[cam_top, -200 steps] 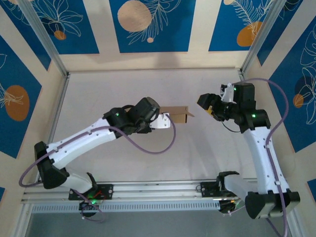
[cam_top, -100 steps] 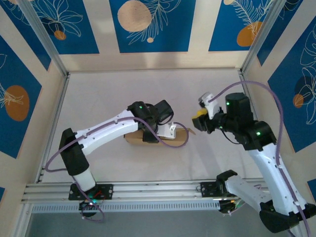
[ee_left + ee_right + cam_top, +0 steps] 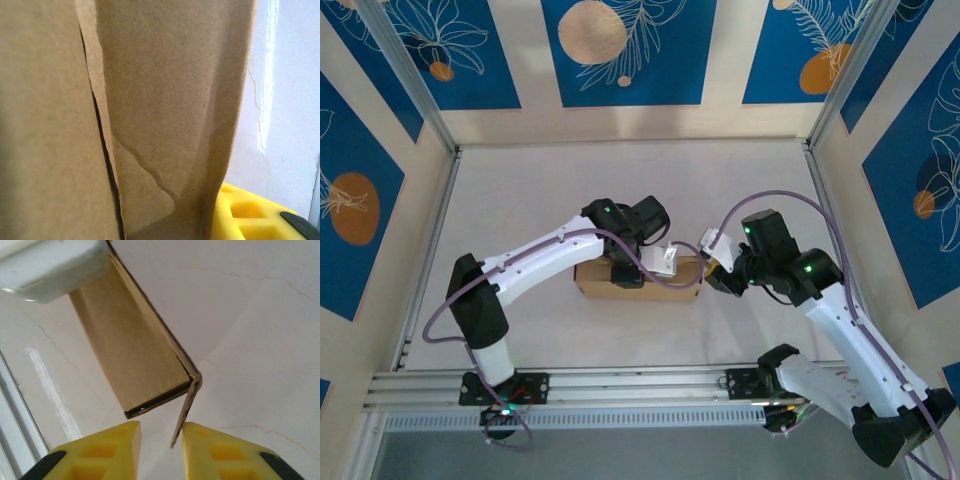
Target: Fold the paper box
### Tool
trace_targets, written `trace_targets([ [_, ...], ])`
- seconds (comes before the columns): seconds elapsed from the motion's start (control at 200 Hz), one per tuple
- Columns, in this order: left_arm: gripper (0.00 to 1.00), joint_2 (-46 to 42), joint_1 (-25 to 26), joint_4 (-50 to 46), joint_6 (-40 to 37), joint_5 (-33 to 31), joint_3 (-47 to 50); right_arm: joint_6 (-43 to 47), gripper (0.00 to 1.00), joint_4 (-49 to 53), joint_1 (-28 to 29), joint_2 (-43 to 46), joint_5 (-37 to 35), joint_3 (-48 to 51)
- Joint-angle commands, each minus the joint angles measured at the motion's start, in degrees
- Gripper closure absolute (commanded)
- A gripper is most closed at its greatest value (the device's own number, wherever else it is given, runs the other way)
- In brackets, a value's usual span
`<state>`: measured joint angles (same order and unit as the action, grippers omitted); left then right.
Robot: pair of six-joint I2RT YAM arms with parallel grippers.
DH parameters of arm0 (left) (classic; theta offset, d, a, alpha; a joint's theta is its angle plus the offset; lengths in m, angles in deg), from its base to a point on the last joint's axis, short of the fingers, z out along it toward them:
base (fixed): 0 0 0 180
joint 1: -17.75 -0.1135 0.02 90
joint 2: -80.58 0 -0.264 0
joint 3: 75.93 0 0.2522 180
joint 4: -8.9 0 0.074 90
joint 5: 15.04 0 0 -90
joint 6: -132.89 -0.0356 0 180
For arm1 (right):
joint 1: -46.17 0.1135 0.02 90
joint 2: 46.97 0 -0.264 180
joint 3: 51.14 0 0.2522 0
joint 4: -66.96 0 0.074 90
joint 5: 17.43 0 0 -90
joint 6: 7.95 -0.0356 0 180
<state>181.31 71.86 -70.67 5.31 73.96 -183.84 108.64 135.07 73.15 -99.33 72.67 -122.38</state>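
The paper box (image 3: 595,279) is a flat brown cardboard piece held lengthwise above the white table, between the two arms. My left gripper (image 3: 657,265) sits near its middle and is shut on it. In the left wrist view cardboard (image 3: 165,100) presses against one yellow finger (image 3: 245,215); the other finger is hidden. My right gripper (image 3: 706,268) is at the box's right end. Its yellow jaws (image 3: 161,435) stand apart with a narrow gap. A loose end flap (image 3: 186,402) hangs between them, close to the right finger (image 3: 220,450).
The white table (image 3: 570,190) is enclosed by patterned blue and cream walls with metal posts (image 3: 415,85). An aluminium rail (image 3: 620,382) runs along the near edge by the arm bases. A purple cable (image 3: 650,283) droops over the box.
The left arm has brought the box lower, still in mid-air. The right arm swung left and down to the box's right end, its jaws narrowing around the end flap.
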Motion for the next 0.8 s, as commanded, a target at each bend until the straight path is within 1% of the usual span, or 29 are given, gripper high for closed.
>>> trace_targets([
  [0.0,0.7,0.35,-0.41,-0.31,-0.83,2.04,-0.97,0.0,0.76,-1.52,-0.28,-2.31,-1.16,-1.84],
  [0.21,0.71,0.0,-0.41,-0.05,-0.83,1.52,-0.97,-1.07,0.84,-1.69,-0.52,-4.66,-0.45,-3.16],
  [0.295,0.71,-0.07,-0.4,0.15,-0.91,1.43,-0.77,-1.65,0.91,-1.46,-0.75,-4.49,0.1,-3.57],
  [0.45,0.71,0.24,-0.4,0.15,-0.81,1.17,-0.67,-3.57,0.99,-1.3,-0.8,-4.67,2.28,-3.96],
  [0.505,0.71,0.37,-0.37,0.06,-0.61,1.17,-0.69,-4.67,0.98,-1.35,-0.88,-4.94,2.54,-3.96],
  [0.59,0.71,0.44,-0.37,-0.03,-0.5,1.08,-0.77,-5.49,0.91,-1.51,-0.74,-5.23,2.54,-3.97],
  [0.715,0.71,0.45,-0.4,-0.11,-0.35,1.09,-0.95,-5.58,0.86,-1.64,-0.76,-5.01,1.69,-4.01],
  [0.795,0.71,0.52,-0.41,-0.21,-0.51,0.66,-0.9,-5.58,0.84,-1.68,-0.74,-4.81,1.48,-3.96],
])
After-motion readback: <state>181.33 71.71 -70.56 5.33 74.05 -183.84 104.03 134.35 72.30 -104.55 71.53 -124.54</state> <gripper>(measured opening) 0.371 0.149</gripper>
